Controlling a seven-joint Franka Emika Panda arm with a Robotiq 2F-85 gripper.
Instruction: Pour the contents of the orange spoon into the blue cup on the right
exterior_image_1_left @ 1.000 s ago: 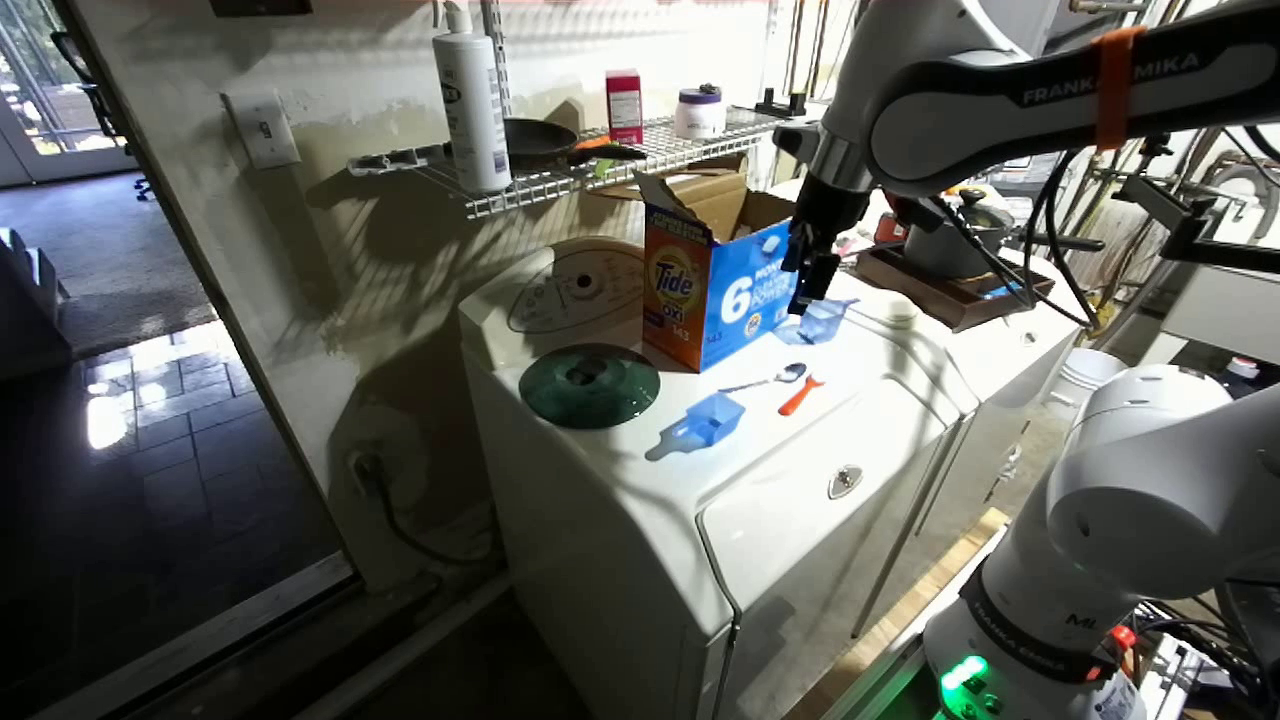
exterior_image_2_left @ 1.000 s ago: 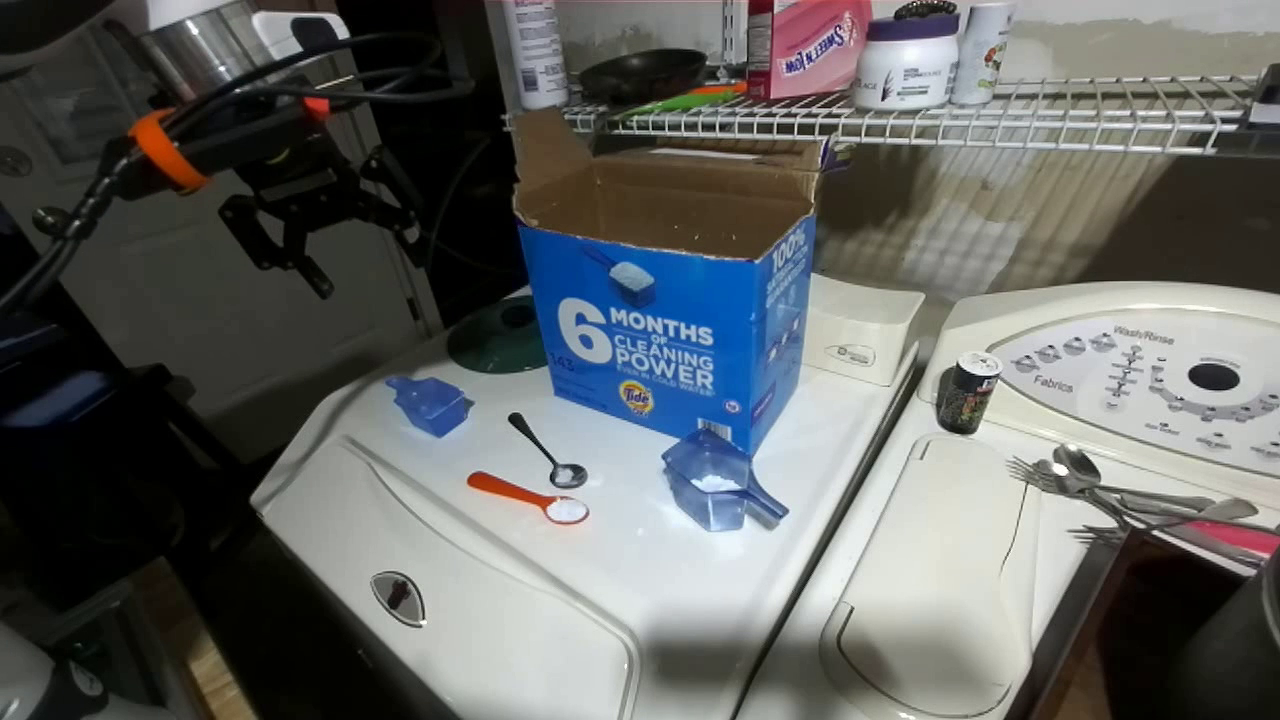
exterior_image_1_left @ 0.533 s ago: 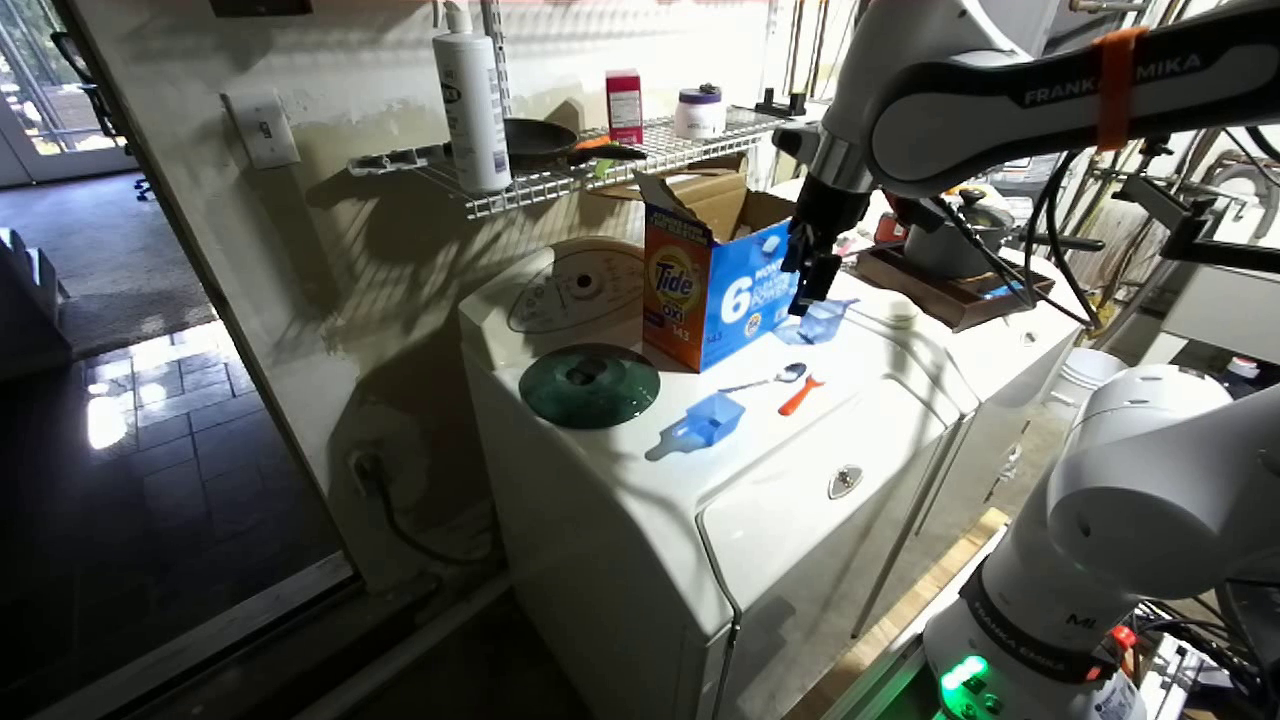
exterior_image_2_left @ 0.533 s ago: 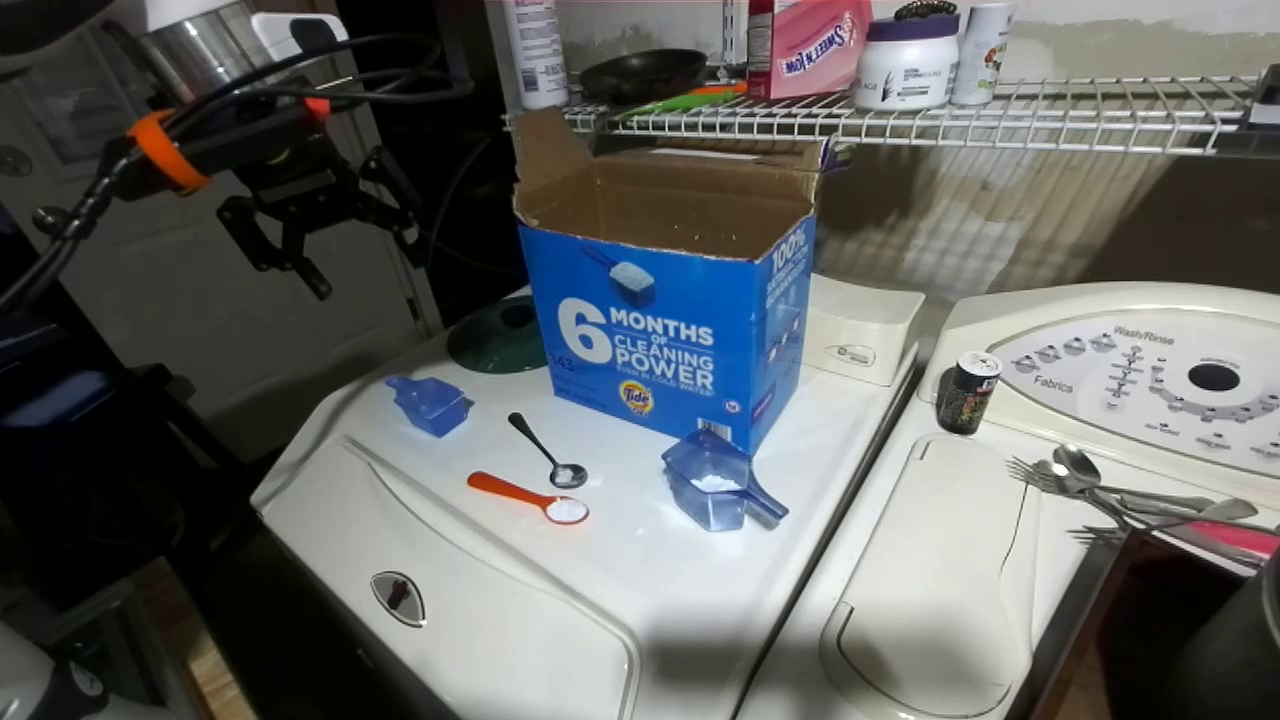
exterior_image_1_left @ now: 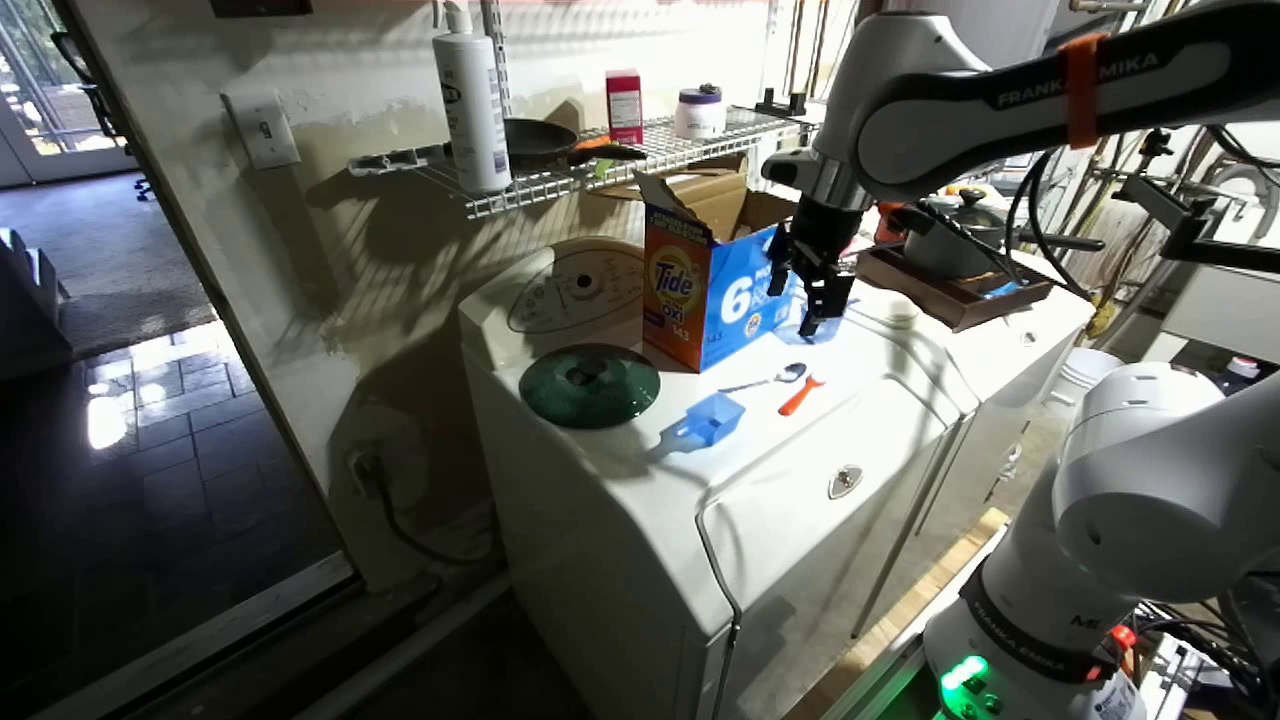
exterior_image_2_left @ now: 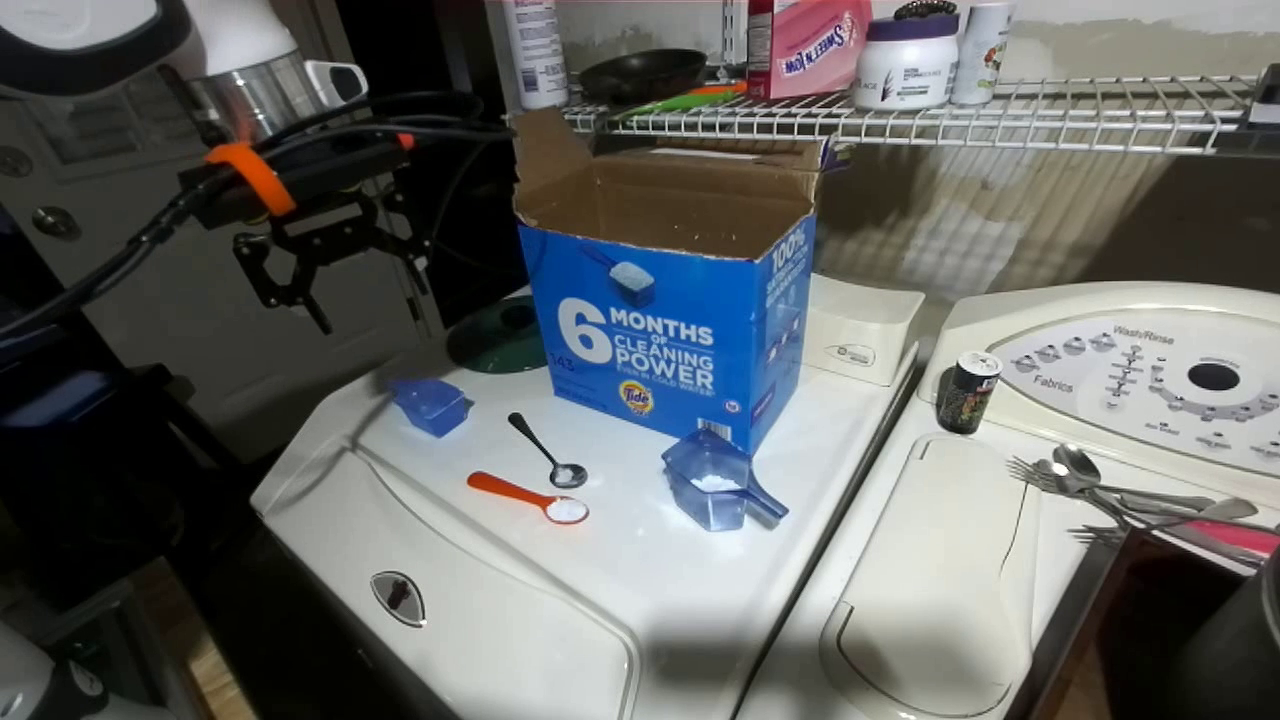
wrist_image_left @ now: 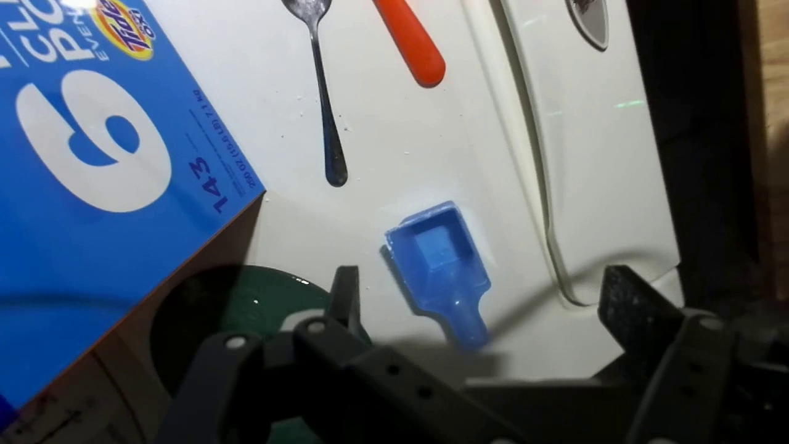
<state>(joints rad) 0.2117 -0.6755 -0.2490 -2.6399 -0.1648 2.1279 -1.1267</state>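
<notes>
Grasp and pour look undone: the orange spoon [exterior_image_2_left: 515,490] is parked, powder [exterior_image_2_left: 567,511] and all, near the right-hand blue cup [exterior_image_2_left: 718,512] (some's seen there too). Gripper [wrist_image_left: 481,277] is spread wide, nothing held.

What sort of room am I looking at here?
Most likely a laundry area, perhaps in a home: there is a control panel marked "Wash/Rinse" and "Fabrics", a large open Tide box, and a wire shelf.
</notes>
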